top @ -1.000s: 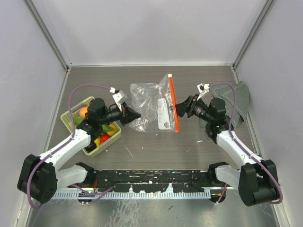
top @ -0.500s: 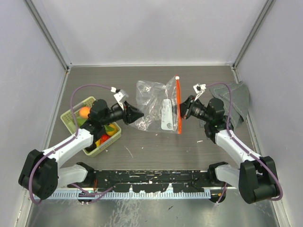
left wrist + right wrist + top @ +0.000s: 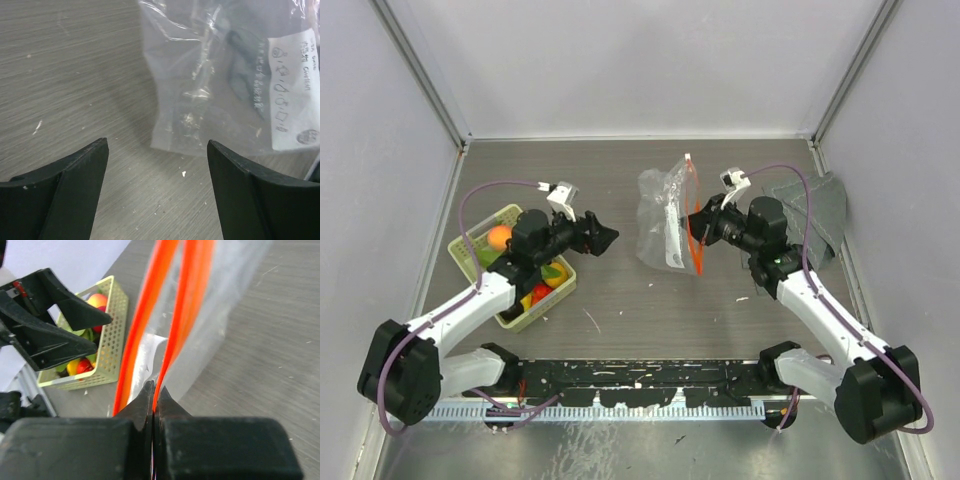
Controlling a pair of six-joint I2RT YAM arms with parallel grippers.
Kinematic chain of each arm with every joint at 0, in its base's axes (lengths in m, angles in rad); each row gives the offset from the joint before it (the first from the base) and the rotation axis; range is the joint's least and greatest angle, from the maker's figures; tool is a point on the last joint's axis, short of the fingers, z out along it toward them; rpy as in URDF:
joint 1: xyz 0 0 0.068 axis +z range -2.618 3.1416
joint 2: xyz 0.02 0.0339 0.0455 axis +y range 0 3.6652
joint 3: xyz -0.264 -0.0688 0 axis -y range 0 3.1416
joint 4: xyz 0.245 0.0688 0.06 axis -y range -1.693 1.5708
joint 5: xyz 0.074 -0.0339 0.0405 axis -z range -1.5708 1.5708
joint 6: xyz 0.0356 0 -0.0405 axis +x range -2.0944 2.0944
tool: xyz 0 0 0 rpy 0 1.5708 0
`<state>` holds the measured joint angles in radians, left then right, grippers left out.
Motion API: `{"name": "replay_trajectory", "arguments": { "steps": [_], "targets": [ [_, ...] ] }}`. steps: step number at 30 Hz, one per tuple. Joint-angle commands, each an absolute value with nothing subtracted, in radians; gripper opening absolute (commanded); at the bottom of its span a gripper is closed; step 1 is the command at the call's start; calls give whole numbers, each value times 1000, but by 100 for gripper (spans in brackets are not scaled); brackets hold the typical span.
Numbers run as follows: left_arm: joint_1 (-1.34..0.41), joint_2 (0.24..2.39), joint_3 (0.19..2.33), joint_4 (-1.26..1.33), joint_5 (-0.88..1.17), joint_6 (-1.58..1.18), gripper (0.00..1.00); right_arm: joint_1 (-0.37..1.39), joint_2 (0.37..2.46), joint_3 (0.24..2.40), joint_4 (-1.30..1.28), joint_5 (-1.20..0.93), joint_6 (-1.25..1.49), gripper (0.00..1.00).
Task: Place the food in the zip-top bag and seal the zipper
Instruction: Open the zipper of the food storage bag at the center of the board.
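Top: zip-top bag now lifted right and bunched, right gripper pinching its zipper; left gripper now clear of it, food in basket far left. Left wrist: fingers spread, bag just ahead. Right wrist: fingers pressed together on one orange strip.

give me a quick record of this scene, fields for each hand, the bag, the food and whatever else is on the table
right hand: shut on the zipper, pinching one of its two orange strips
left hand: open, holding nothing, pointed at the bag
bag: clear, held up by its mouth edge, strips apart so the mouth looks open, no food seen inside
food: in the basket
basket: pale green, on the left of the table, beside the left arm
cloth: grey, at the right edge, behind the right arm
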<state>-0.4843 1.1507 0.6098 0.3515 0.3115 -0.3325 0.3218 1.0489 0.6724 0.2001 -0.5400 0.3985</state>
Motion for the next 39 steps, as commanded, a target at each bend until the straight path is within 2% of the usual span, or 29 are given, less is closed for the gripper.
{"name": "replay_trajectory", "arguments": {
  "steps": [1,5,12,19,30,39],
  "targets": [
    [-488,1101,727,201,122,-449,82,379,1019,769,66,-315,266,1],
    [-488,1100,804,50,111,-561,82,461,1028,818,-3,-157,204,1],
    [-503,1105,802,101,247,-710,82,630,1055,888,-56,134,122,1],
    [-593,1098,821,146,191,-789,83,775,1101,937,-44,386,51,1],
    [-774,1110,828,226,-129,-833,84,875,1143,900,80,488,28,1],
    [-856,1153,831,305,-227,-817,84,919,1173,860,152,539,29,1]
  ]
}}
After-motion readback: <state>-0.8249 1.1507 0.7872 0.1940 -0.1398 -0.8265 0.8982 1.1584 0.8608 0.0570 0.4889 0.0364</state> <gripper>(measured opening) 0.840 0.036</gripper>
